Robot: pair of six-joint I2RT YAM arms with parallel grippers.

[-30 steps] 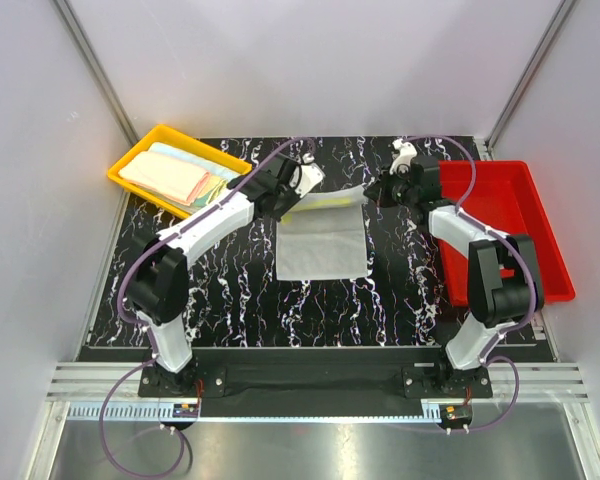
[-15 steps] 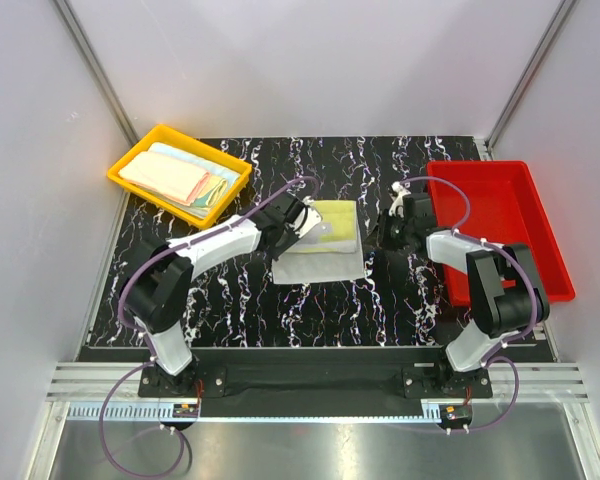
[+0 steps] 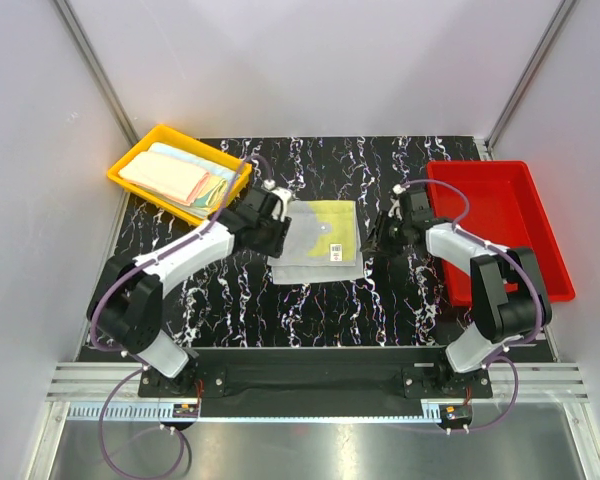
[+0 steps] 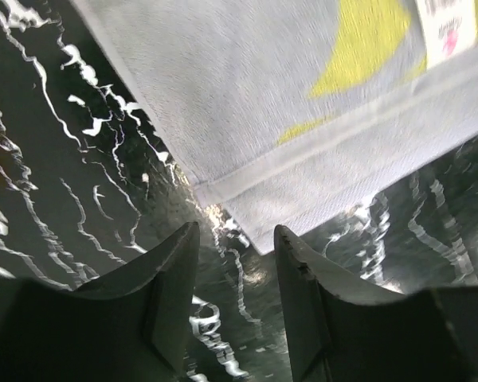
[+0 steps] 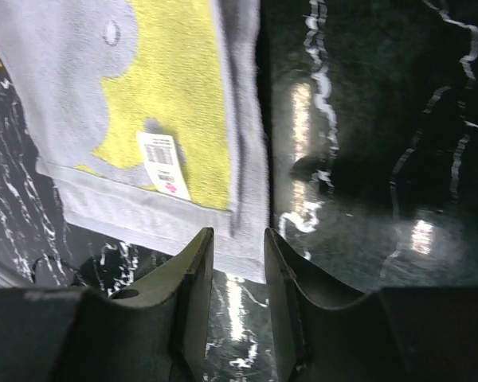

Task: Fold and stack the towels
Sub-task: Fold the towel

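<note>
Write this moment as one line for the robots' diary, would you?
grey-and-yellow terry towel: folded, flat on black marbled table | left gripper: open, empty | right gripper: open, empty | stacking: not yet done

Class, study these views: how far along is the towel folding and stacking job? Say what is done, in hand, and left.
Done: several folded towels sit stacked in the yellow tray. In hand: a grey-and-yellow towel lies on the table, apparently folded over once; the left claw and right claw stand open at its edges, gripping nothing. Left: probably another fold, then moving it onto the stack.
</note>
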